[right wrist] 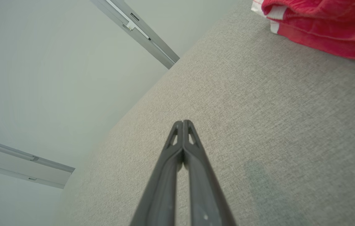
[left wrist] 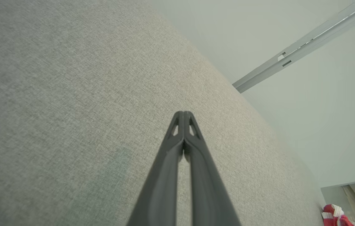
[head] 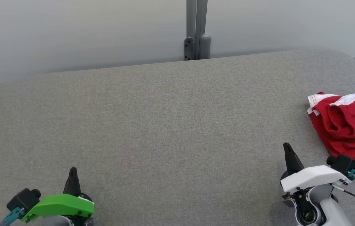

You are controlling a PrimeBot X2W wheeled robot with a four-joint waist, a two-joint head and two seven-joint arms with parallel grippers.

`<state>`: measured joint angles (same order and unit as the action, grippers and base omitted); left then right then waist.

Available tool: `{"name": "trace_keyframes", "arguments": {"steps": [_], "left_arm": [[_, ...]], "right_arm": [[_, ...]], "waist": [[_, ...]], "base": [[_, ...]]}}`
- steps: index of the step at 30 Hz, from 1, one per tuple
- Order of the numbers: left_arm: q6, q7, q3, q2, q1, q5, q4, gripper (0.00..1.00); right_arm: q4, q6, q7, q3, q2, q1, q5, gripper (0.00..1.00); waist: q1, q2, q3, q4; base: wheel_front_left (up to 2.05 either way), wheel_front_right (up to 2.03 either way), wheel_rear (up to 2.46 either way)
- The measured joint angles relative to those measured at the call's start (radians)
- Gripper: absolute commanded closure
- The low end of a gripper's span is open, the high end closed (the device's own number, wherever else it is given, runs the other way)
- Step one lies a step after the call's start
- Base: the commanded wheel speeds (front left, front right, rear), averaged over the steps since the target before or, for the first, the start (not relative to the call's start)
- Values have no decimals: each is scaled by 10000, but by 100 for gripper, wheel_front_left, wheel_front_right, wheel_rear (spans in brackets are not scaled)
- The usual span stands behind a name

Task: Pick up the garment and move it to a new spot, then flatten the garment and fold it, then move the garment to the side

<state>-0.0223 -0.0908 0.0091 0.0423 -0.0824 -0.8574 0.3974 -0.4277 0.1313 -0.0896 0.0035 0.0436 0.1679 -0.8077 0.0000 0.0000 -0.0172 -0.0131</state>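
Note:
The garment (head: 348, 127) is red with white trim and lies loosely folded at the right edge of the grey fabric table (head: 165, 125). It also shows at the top right of the right wrist view (right wrist: 321, 25) and as a small patch in the left wrist view (left wrist: 337, 216). My right gripper (head: 287, 146) is shut and empty, hovering over the table a little left of and nearer than the garment. My left gripper (head: 72, 169) is shut and empty at the lower left, far from the garment. In both wrist views the fingertips (left wrist: 183, 113) (right wrist: 183, 122) meet.
A pale wall (head: 71, 31) runs behind the table, with a grey vertical post (head: 196, 29) at its middle. The table's far edge has rounded corners. Bare grey fabric spreads between the two grippers.

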Motion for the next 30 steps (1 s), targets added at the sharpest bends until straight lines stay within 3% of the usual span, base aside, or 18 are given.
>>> {"name": "trace_keyframes", "arguments": {"steps": [30], "left_arm": [[-462, 897, 462, 12, -43, -3290, -660, 100]], "right_arm": [[794, -8, 892, -514, 13, -217, -3498, 100]], "waist": [[1, 0, 50, 46]], "base": [[0, 0, 0]]}}
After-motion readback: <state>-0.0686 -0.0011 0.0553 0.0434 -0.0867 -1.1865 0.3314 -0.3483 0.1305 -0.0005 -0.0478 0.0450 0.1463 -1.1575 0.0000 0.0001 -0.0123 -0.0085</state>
